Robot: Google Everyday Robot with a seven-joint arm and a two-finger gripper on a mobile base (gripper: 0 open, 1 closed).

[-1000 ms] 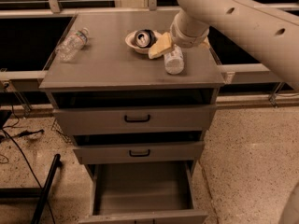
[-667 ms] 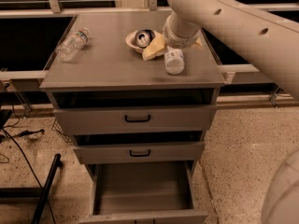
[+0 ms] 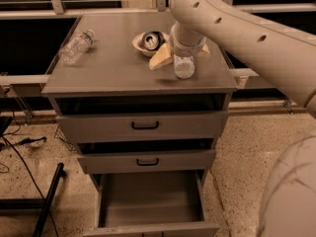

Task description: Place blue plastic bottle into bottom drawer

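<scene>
The blue plastic bottle (image 3: 184,66), stout and clear, lies on the grey cabinet top (image 3: 118,68) near its right front, its end facing the camera. My gripper (image 3: 184,51) is at the end of the big white arm, directly over the bottle's far end and mostly hidden by the wrist. Whether it touches the bottle cannot be told. The bottom drawer (image 3: 150,201) is pulled out at the foot of the cabinet, and its flat grey floor is bare.
A thinner clear bottle (image 3: 75,47) lies at the top's left edge. A pale bowl (image 3: 140,45) holding a can (image 3: 153,40) stands at the back, with my gripper's yellow finger (image 3: 160,60) beside it. Two shallower drawers with black handles (image 3: 144,126) are slightly open. A black stand leg (image 3: 47,206) lies on the floor at left.
The arm has swung left, so the wrist now sits right above the stout bottle. The bottle, the bowl and the drawers have not moved.
</scene>
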